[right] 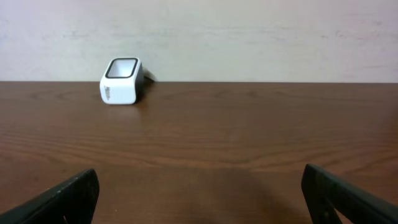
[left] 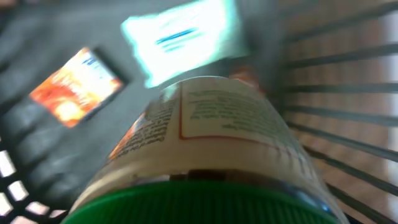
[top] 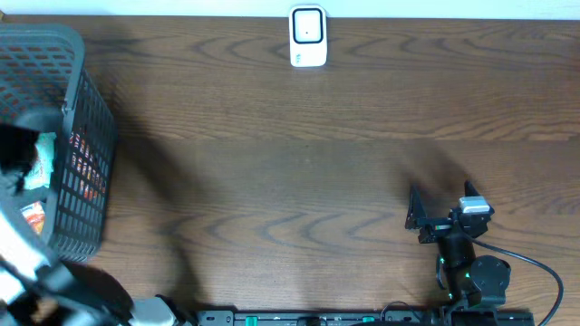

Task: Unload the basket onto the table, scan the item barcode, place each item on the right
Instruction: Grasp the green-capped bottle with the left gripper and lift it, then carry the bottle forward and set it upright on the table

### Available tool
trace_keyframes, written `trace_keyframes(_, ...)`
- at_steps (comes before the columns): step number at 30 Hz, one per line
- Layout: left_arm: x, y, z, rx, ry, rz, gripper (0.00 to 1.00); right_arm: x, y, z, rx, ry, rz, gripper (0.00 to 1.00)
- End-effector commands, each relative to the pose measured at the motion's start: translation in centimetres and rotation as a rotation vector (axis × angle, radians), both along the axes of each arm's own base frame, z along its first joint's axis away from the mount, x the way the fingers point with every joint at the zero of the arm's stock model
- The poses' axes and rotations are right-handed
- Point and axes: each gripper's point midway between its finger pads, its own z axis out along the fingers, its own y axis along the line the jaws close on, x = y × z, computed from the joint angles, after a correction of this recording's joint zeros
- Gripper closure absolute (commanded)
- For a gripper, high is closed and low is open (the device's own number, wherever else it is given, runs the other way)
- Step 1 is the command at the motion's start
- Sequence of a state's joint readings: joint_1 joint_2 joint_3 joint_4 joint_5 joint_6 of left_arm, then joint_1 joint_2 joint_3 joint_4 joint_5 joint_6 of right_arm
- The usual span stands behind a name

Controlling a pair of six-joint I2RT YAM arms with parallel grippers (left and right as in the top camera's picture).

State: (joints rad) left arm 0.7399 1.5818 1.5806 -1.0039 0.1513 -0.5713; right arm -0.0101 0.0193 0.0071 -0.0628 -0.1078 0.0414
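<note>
Overhead: your left end effector (top: 14, 149) is above the basket (top: 86, 118) at the left edge, with the scanner (top: 307, 36) at top centre. Left wrist: a green-capped bottle (left: 230, 137) fills the lower centre, held in your grip. Right wrist: your right end effector (right: 199, 180) is spread wide.

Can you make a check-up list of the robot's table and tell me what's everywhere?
Surface: brown wooden table.
Job's things: white scanner at the far edge; green-capped bottle held in the left gripper, over the basket.
Clutter: orange packet and white packet in the basket.
Grippers: left gripper up over the basket, holding the bottle; right gripper open, holding nothing.
Cables: black cable by the right arm.
Surroundings: pale wall behind the table.
</note>
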Motion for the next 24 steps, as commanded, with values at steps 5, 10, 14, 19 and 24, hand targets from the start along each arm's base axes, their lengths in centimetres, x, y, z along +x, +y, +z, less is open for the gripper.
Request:
trace_keyframes(5,1.2,-7.6,13.6,0.038,-0.481,-0.211,0.41,0.0,-0.2,-0.1,0.010,0.004,-0.008,0.01)
trace_keyframes(10,1.7,-14.7,17.0,0.001,-0.589,-0.370,0.41,0.0,-0.2,-0.1,0.010,0.004,-0.008,0.01)
trace_keyframes(14,3.6,-22.5,16.3,-0.103,-0.570,-0.565,0.41,0.0,-0.2,-0.1,0.010,0.004,-0.008,0.01)
trace_keyframes(19,5.9,-29.7,11.8,-0.118,-0.402,-0.636,0.41,0.0,-0.2,-0.1,0.010,0.004,-0.009,0.01)
trace_keyframes(24,7.6,-34.3,5.6,-0.110,-0.205,-0.500,0.41,0.0,-0.2,-0.1,0.010,0.004,-0.009,0.01)
